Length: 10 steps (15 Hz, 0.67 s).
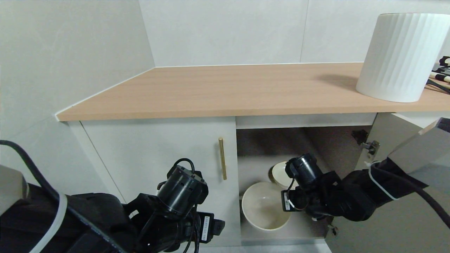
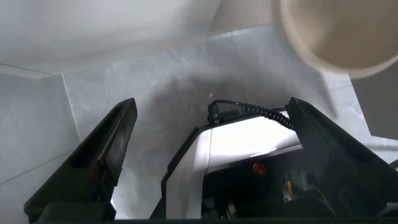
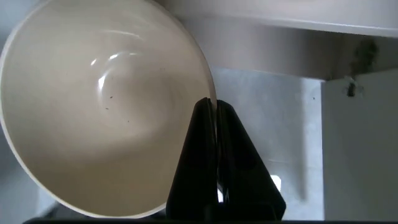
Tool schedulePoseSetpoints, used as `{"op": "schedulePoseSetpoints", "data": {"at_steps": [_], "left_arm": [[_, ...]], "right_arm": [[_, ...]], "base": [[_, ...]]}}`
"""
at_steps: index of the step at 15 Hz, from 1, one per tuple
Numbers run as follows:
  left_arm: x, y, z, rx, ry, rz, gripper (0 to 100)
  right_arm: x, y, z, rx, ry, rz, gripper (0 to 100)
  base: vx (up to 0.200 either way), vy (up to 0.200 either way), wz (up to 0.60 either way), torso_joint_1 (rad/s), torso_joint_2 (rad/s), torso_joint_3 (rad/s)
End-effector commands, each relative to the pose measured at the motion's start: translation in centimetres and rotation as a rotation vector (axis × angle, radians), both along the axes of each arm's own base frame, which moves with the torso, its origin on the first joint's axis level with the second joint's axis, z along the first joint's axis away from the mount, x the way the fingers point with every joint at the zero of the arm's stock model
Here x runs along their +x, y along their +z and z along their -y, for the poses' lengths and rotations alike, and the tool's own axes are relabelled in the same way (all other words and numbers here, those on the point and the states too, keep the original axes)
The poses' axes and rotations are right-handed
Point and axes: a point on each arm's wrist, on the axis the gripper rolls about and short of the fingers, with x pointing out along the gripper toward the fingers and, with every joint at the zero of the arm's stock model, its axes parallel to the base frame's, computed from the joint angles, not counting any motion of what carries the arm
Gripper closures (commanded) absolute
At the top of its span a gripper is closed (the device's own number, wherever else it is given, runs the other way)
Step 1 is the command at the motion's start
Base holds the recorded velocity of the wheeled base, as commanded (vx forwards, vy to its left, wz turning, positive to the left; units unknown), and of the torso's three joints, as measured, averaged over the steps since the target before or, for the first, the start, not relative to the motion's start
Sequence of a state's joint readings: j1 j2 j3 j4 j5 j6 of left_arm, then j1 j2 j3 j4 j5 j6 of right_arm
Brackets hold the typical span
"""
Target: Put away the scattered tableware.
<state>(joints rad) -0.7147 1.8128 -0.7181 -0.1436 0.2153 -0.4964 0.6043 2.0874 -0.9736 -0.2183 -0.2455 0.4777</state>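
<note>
Door [image 1: 158, 158] on the left stands shut; left pincer [image 2: 211, 109] hangs low before it, fingers spread with nothing between them; past the brass handle [image 1: 222, 158], the cream bowl [image 1: 264, 207] sits tilted in the mouth of the open cabinet [image 1: 309, 140], near a smaller dish [image 1: 279, 172] behind it; right pincer [image 3: 214, 107] is clamped on the bowl's rim; the bowl looks glazed, stiff, slippery and breakable, so a firm rim hold and a soft set-down seem wise; room looks tight between shut door's edge, dish and open door [image 1: 390, 140]; counter [image 1: 228, 91] above carries a white ribbed pot [image 1: 400, 56].
</note>
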Motion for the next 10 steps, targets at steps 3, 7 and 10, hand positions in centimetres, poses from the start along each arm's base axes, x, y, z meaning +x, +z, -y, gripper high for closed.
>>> {"op": "schedulePoseSetpoints", "data": {"at_steps": [3,7,10], "left_arm": [[-0.1,0.3,-0.1,-0.008,0.002,0.008,0],[-0.1,0.3,-0.1,-0.007,0.002,0.007,0],[-0.1,0.2,-0.1,-0.005,0.002,0.005,0]], "right_arm": [[2.3,1.6,2.8,0.065,-0.119,0.08,100],[3.9,1.8,3.6,0.166,-0.203,0.168,100],[5.1,1.2,4.7,0.173,-0.259,0.209,100]], "base": [[0.0,0.0,0.0,0.0,0.0,0.0],[0.0,0.0,0.0,0.0,0.0,0.0],[0.0,0.0,0.0,0.0,0.0,0.0]]}}
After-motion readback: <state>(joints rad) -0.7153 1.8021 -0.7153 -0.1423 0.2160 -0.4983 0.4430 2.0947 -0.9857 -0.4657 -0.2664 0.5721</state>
